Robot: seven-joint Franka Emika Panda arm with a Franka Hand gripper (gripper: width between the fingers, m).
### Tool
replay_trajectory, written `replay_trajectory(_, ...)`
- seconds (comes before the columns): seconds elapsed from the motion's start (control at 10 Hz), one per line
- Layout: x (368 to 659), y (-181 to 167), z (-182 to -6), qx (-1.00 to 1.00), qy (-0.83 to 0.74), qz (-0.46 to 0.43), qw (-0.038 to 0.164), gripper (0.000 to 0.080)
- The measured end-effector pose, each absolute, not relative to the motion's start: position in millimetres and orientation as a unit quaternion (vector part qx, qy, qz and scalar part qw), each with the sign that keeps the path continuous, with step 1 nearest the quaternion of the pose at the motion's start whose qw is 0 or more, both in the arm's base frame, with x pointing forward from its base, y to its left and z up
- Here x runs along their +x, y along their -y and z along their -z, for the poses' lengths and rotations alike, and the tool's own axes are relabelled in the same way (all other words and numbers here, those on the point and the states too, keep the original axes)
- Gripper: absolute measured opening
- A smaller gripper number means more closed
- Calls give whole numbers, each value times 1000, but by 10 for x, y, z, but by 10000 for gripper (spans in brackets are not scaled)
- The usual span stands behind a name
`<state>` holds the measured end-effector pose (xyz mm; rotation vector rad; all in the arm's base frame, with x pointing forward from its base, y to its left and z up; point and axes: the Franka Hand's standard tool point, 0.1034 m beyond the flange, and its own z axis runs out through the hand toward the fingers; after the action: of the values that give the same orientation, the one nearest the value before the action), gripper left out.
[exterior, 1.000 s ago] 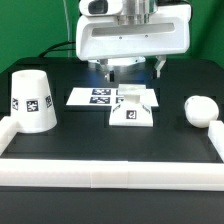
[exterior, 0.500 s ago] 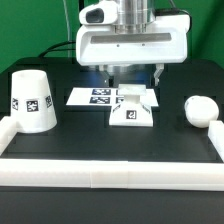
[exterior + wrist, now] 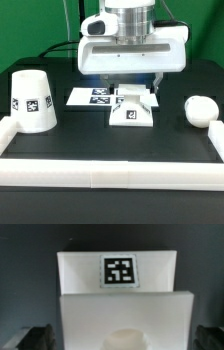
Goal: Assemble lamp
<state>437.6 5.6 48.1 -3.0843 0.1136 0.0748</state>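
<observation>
The square white lamp base (image 3: 131, 108) stands mid-table with a tag on its front. In the wrist view the base (image 3: 120, 291) fills the picture, with its tag and a round socket. My gripper (image 3: 132, 88) hangs right above the base, open. In the wrist view the gripper (image 3: 123, 340) has one dark finger (image 3: 38, 339) on each side of the base, apart from it. The cone shade (image 3: 32, 100) stands at the exterior view's left. The rounded bulb (image 3: 201, 110) lies at the exterior view's right.
The marker board (image 3: 92, 97) lies flat just behind and to the left of the base in the exterior view. A long white rail (image 3: 110, 172) runs along the table's front, with side arms running back at both ends.
My gripper has come down closer to the base. The base, shade and bulb have not moved.
</observation>
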Motion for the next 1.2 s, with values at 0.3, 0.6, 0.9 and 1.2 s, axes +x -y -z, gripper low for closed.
replay_trajectory(0.3,4376,-55,-475,-999,-30,-24,27,531)
replay_trajectory(0.6,4376,-55,-475,-999,-30,-24,27,531)
replay_trajectory(0.9,4376,-55,-474,-999,-30,-24,27,531)
replay_trajectory(1.2,4624,-131,-476,-999,-19,-16,30,532)
